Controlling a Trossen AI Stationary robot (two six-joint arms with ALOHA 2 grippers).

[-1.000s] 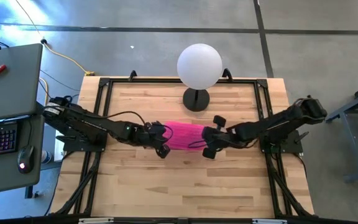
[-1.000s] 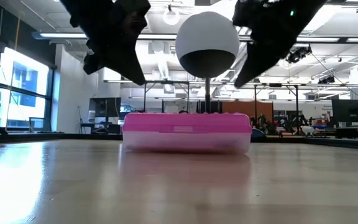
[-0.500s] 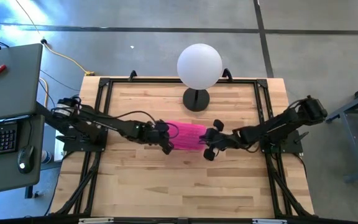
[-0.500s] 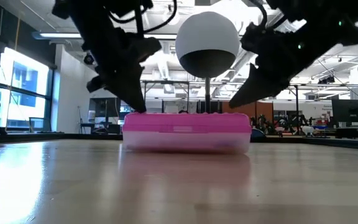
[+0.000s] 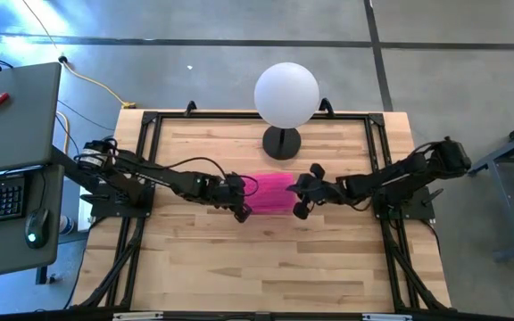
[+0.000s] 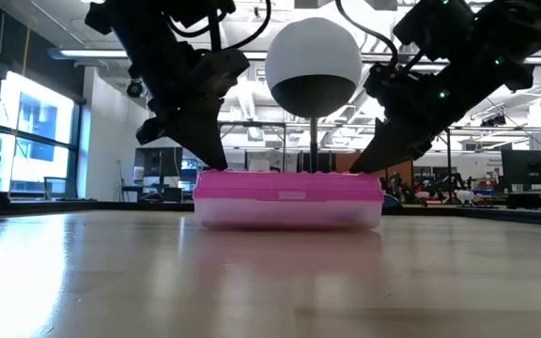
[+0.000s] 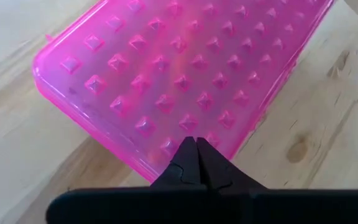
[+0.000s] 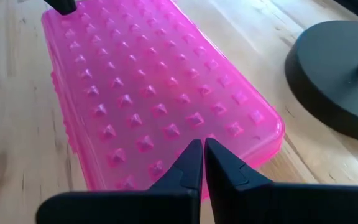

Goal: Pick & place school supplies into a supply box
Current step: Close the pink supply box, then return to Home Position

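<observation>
Both arms have come down over the last second: 1 second back the grippers hung clear above the hot-pink studded plastic pencil case (image 5: 273,193), now each closed tip rests on the lid at an opposite short end. Left gripper (image 7: 196,144) pinched fully together, holding nothing, tip at the lid's end edge; right gripper (image 8: 202,148) likewise pinched together and empty, at the other end. The case has slid slightly toward the right arm's side since a second ago, seen in the low view. Reads as a press-down to snap the lid closed, so likely the closing stage of the task; no pencils, marker or scissors show loose on the table, and the contents cannot be made out through the lid. Case sits mid-table, just in front of the white globe lamp (image 5: 286,94) and near its flat black round base (image 8: 344,78). Lid: translucent glossy pink, rows of small raised pyramid studs, rounded corners, thin rim; paler clear base below. Table (image 5: 203,267): pale wood planks with visible grain and a knot, slight sheen
</observation>
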